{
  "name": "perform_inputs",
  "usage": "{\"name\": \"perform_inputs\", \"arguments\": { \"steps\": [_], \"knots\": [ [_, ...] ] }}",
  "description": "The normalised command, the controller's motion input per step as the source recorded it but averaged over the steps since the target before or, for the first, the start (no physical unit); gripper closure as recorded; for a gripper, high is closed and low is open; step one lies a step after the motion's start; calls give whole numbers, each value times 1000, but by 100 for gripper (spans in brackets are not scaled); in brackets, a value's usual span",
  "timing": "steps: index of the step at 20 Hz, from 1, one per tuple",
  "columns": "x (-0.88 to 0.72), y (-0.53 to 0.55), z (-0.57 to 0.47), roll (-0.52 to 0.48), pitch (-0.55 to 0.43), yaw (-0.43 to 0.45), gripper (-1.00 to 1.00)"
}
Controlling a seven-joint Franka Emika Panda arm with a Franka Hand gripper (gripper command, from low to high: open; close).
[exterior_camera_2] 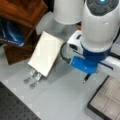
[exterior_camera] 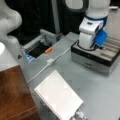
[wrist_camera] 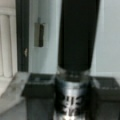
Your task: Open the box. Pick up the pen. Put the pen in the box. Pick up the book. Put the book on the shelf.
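Note:
The wrist view shows my gripper point(wrist_camera: 72, 98) shut on the pen point(wrist_camera: 77, 37), whose black barrel and silvery end stand between the two dark fingers point(wrist_camera: 37, 95). In a front view the pen's dark tip point(exterior_camera_2: 86, 78) hangs below the blue wrist, just left of the box point(exterior_camera_2: 105, 101). The box point(exterior_camera: 95, 58) is open, its beige-grey divided interior showing, and the arm's wrist is over its left end. The white spiral-bound book point(exterior_camera: 58, 97) lies flat on the grey table, also seen as the book point(exterior_camera_2: 46, 52). The reddish-brown shelf point(exterior_camera: 13, 95) is at the lower left; shelf point(exterior_camera_2: 22, 10).
A white cable point(exterior_camera: 50, 62) crosses the table between box and book. An orange item point(exterior_camera: 48, 50) sits by a dark recess at the table's far edge. A metal clip-like piece point(exterior_camera_2: 33, 76) lies at the book's near end. A black perforated board point(exterior_camera_2: 12, 107) fills one corner.

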Motion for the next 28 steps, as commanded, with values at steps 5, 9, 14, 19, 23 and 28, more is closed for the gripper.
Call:
{"name": "perform_inputs", "arguments": {
  "steps": [5, 9, 14, 19, 23, 28],
  "knots": [
    [39, 478, -31, 71, 43, -165, 100],
    [55, 481, 14, 53, 61, -197, 100],
    [133, 411, -22, 112, 66, -223, 100],
    [167, 257, -81, 137, 64, -199, 100],
    [124, 182, -81, 50, 109, -187, 100],
    [101, 202, -82, 66, 89, -146, 100]
  ]
}}
